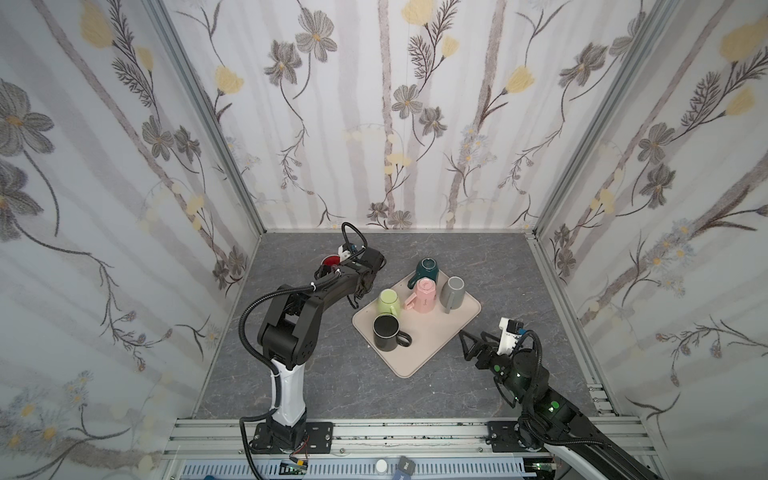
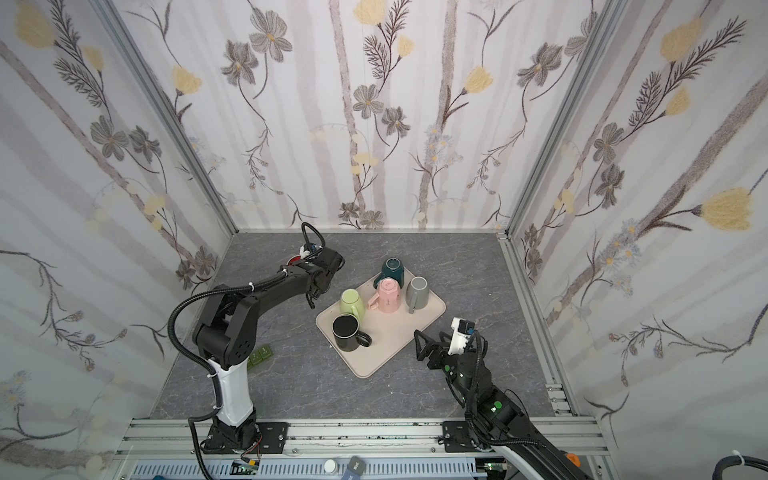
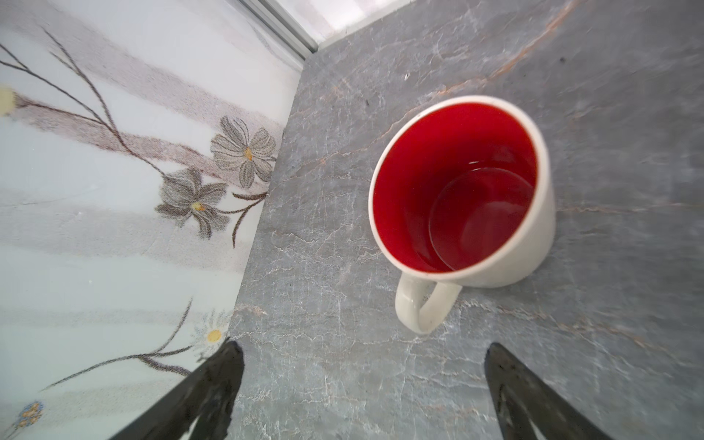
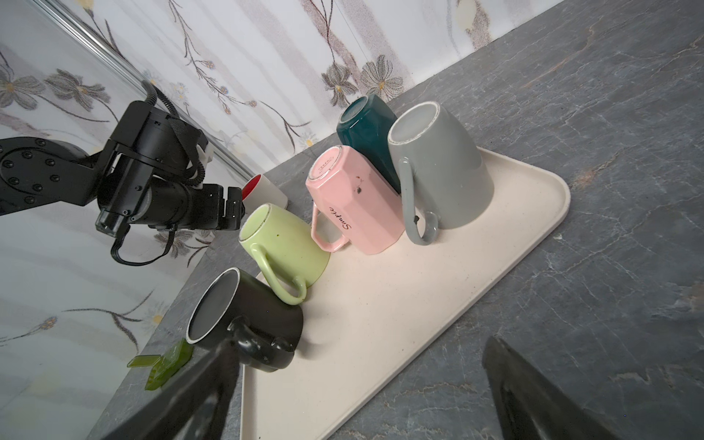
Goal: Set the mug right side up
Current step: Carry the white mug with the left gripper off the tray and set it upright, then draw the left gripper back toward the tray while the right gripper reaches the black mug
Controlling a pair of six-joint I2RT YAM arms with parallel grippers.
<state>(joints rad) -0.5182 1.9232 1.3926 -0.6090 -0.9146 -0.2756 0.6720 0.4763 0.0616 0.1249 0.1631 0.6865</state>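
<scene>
Grey marbled tabletop lies bare around the white ceramic mug with red interior, near the floral wall at upper left of the table in both top views. It stands upright, handle toward the left gripper, jaws wide and clear; right gripper, equally wide, hangs near the beige tray. Only the left wrist view shows the mug whole.

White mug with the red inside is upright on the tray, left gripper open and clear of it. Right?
Not quite. The white mug stands upright on the bare table, not on the tray, which lies apart from it in a top view. The left wrist view shows this. The left gripper is open and clear of it.
</scene>
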